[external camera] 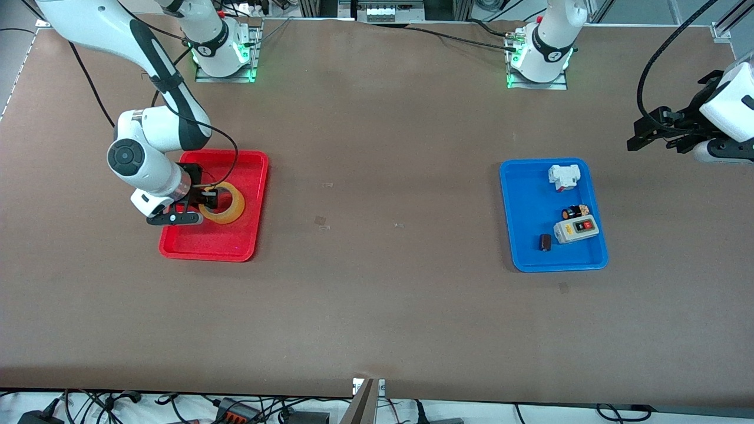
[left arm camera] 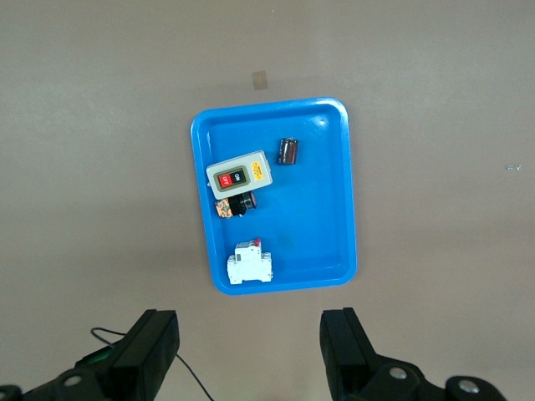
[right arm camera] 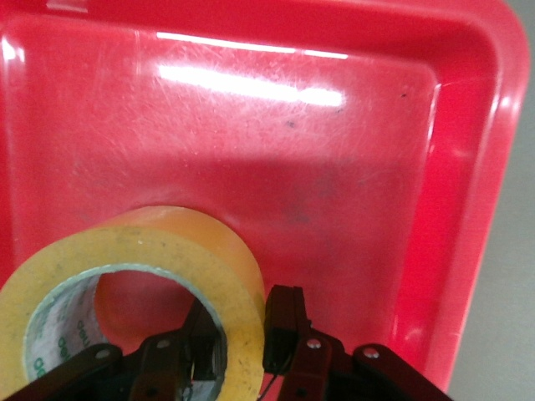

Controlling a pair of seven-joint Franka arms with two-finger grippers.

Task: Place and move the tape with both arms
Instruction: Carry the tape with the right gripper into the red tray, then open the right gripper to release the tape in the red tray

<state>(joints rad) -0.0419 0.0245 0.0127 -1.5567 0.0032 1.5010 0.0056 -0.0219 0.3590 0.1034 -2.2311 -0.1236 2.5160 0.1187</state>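
The tape [external camera: 235,207], a translucent yellow roll, is in the red tray [external camera: 235,242] toward the right arm's end of the table. My right gripper [external camera: 203,199] is down in that tray and shut on the roll's wall. In the right wrist view one finger is inside the hole of the tape [right arm camera: 167,251] and the other is against its outer side, with the right gripper [right arm camera: 242,334] astride the wall over the red tray [right arm camera: 351,167]. My left gripper [external camera: 648,134] waits open and empty, up above the table's left-arm end. In the left wrist view the left gripper [left arm camera: 249,338] holds nothing.
A blue tray [external camera: 530,206] toward the left arm's end holds a white breaker [external camera: 564,176], a grey switch box [external camera: 576,229], a small black-and-orange part [external camera: 575,211] and a dark cylinder [external camera: 545,242]. The blue tray also shows in the left wrist view [left arm camera: 326,217].
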